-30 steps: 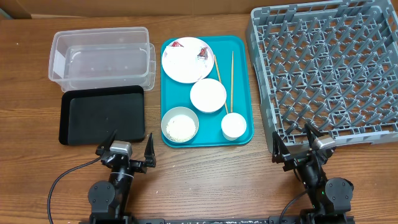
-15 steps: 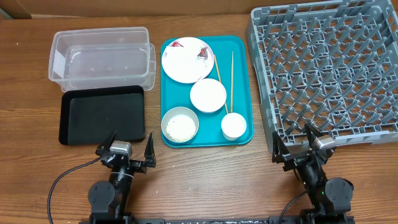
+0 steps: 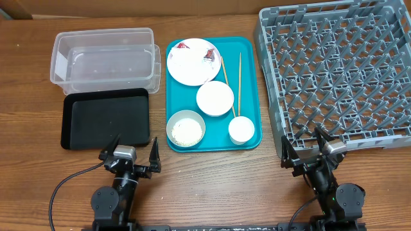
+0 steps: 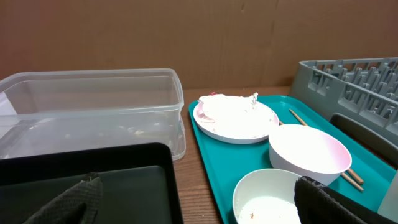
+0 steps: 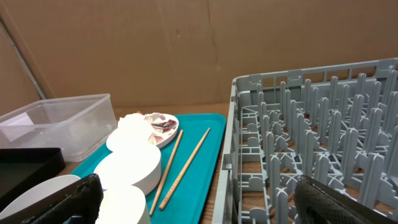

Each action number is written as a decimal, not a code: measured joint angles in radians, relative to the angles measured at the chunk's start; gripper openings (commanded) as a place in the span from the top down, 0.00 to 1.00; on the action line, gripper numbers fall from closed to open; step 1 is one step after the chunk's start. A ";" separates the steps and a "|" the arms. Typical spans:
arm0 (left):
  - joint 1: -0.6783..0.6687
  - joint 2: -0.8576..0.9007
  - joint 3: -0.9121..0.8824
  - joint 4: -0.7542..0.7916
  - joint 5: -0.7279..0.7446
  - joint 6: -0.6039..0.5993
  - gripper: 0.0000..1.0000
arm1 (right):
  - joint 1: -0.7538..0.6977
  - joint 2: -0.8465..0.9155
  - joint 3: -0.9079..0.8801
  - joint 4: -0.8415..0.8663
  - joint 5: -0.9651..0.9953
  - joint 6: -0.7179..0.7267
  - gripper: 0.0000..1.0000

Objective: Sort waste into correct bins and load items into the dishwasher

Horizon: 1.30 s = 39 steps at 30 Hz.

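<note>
No step is complete. The left gripper (image 3: 137, 140) and right gripper (image 3: 300, 136) stand open and empty. The plate (image 3: 192, 64) with the wrapper (image 3: 183, 46), white bowl (image 3: 214, 98), grey-green bowl (image 3: 186, 129), cup (image 3: 241, 129) and chopsticks (image 3: 239, 77) sit on the teal tray (image 3: 249, 140). The dish rack (image 3: 334, 70), clear tub (image 3: 106, 58) and black tray (image 3: 106, 119) hold nothing.

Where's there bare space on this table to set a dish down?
The table is bare wood from the teal tray to its front edge. The black tray and dish rack hold nothing. The teal tray itself is crowded.
</note>
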 measured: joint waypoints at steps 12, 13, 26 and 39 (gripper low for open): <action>0.000 0.000 0.000 0.003 0.000 -0.002 0.00 | 0.000 0.000 0.000 0.045 0.000 0.000 0.00; 0.000 0.000 0.000 0.008 0.000 -0.008 0.00 | 0.000 0.000 0.000 0.046 0.000 0.000 0.00; 0.000 0.137 0.244 -0.027 0.091 -0.053 0.00 | 0.000 0.049 0.136 -0.010 0.009 -0.012 0.00; -0.010 0.869 0.998 -0.427 0.167 0.005 0.00 | 0.000 0.504 0.670 -0.274 0.028 -0.102 0.00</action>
